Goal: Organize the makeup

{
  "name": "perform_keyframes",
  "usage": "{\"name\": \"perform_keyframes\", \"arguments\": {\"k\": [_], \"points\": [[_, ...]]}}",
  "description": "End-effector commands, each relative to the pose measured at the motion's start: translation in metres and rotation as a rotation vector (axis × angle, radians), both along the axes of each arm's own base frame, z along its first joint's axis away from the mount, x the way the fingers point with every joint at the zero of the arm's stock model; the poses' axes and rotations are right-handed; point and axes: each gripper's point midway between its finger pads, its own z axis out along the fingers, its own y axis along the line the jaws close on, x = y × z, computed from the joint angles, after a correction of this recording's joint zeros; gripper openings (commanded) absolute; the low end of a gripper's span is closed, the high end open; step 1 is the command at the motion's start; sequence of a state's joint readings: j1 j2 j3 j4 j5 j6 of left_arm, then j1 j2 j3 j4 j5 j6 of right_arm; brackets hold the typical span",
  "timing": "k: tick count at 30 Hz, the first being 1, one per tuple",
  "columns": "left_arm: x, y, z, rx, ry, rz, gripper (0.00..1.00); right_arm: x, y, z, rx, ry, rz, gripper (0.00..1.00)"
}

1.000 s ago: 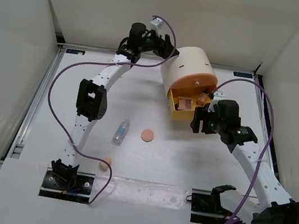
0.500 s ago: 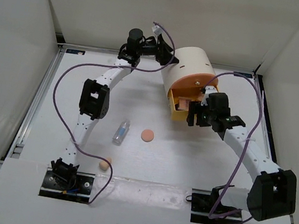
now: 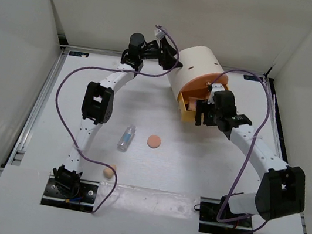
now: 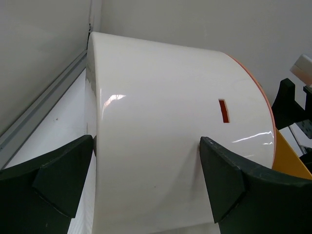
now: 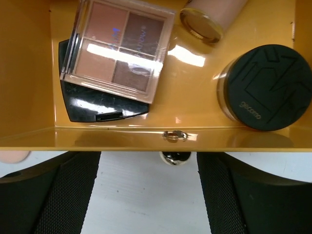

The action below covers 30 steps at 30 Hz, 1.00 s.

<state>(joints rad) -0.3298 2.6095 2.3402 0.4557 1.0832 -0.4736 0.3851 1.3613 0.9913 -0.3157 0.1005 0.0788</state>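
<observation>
At the drawer (image 5: 122,139) edge, the spread right pincer (image 5: 148,168) flanks the knob (image 5: 171,158).

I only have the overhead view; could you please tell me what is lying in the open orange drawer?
Observer: A four-pan eyeshadow palette lies partly over a black compact in the drawer.
Operator: Anything else in there?
Observer: A round black-lidded jar, apart from the palette.
Operator: Is the left tool gripping the cream box?
Observer: Its fingers stand wide open, with the box's curved wall filling the gap between them.
</observation>
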Motion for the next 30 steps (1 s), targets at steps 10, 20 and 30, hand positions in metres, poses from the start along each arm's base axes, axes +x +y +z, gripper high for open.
{"name": "perform_keyframes", "arguments": {"k": [10, 20, 30], "points": [[-0.050, -0.020, -0.021, 0.044, 0.084, -0.224, 0.98, 0.099, 0.033, 0.108, 0.131, -0.587, -0.066, 0.81], [-0.043, -0.008, -0.029, 0.040, 0.088, -0.221, 0.98, 0.092, 0.028, 0.099, -0.011, -0.559, 0.070, 0.35], [-0.043, -0.008, -0.022, 0.022, 0.055, -0.222, 0.98, 0.136, 0.043, 0.095, -0.008, -0.584, 0.089, 0.32]]}}
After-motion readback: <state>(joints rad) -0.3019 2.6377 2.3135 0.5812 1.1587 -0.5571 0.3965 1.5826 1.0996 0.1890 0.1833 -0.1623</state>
